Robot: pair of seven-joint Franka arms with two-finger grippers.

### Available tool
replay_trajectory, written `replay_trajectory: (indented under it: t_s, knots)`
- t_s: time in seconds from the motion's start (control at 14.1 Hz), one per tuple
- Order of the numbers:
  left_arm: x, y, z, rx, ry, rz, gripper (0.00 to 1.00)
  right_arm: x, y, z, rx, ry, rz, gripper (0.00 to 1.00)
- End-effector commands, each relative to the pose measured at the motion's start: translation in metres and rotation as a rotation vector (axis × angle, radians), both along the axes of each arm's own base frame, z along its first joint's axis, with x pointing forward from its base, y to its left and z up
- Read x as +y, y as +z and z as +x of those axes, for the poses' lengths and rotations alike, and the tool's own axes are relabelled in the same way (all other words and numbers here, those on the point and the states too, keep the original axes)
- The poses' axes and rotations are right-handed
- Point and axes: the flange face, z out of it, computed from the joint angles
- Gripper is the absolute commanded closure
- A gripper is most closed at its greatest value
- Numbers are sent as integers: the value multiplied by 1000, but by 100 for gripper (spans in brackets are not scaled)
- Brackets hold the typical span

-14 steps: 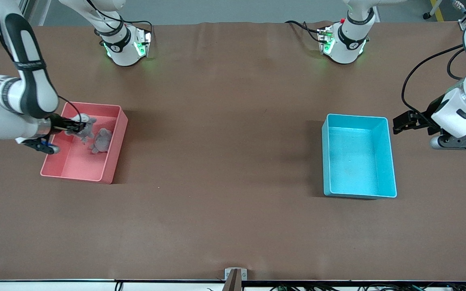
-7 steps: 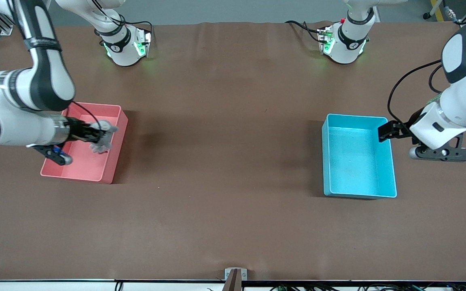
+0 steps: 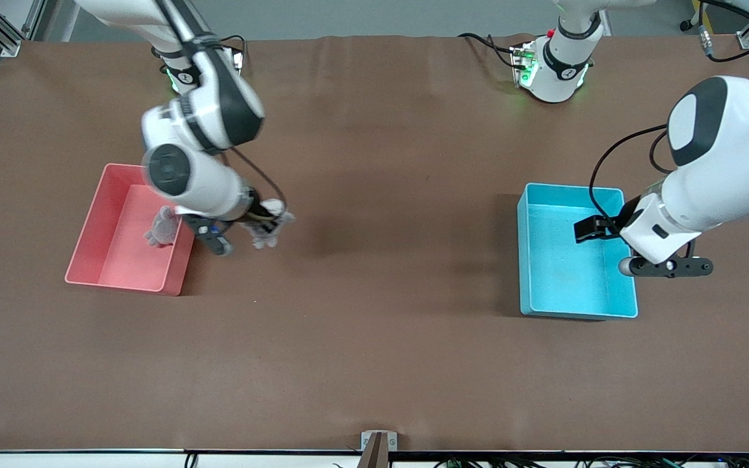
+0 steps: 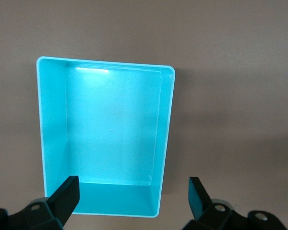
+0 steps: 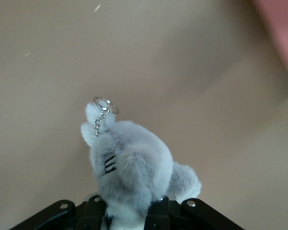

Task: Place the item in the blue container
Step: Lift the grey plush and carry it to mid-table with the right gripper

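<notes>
Inside pink bin: grey plush toy.

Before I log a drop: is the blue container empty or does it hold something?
Empty. The blue container shows only bare floor in the front and left wrist views; the right gripper holds the grey plush toy over the table.

2 white arms, black joint bands, black cables, green base lights, black grippers.

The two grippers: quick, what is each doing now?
Left gripper: open, empty, over the blue container.
Right gripper: shut on a grey plush keychain, over the table.
</notes>
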Motion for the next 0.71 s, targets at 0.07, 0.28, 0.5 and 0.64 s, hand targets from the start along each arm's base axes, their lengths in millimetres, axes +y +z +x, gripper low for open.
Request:
replay_trajectory:
  t_s: [0.07, 0.28, 0.5, 0.64]
  knots:
    - [-13, -43, 8, 54, 46, -7, 0, 102, -60, 6, -53, -163, -10, 98]
    - [-26, -64, 5, 89, 131, 12, 0, 155, -101, -9, -87, -235, -6, 98]
    - [-63, -83, 1, 105, 223, 20, 0, 173, -119, -10, -152, -308, 51, 97]
    - [-83, -96, 0, 157, 348, -63, 0, 184, -136, -22, -151, -312, 42, 95]
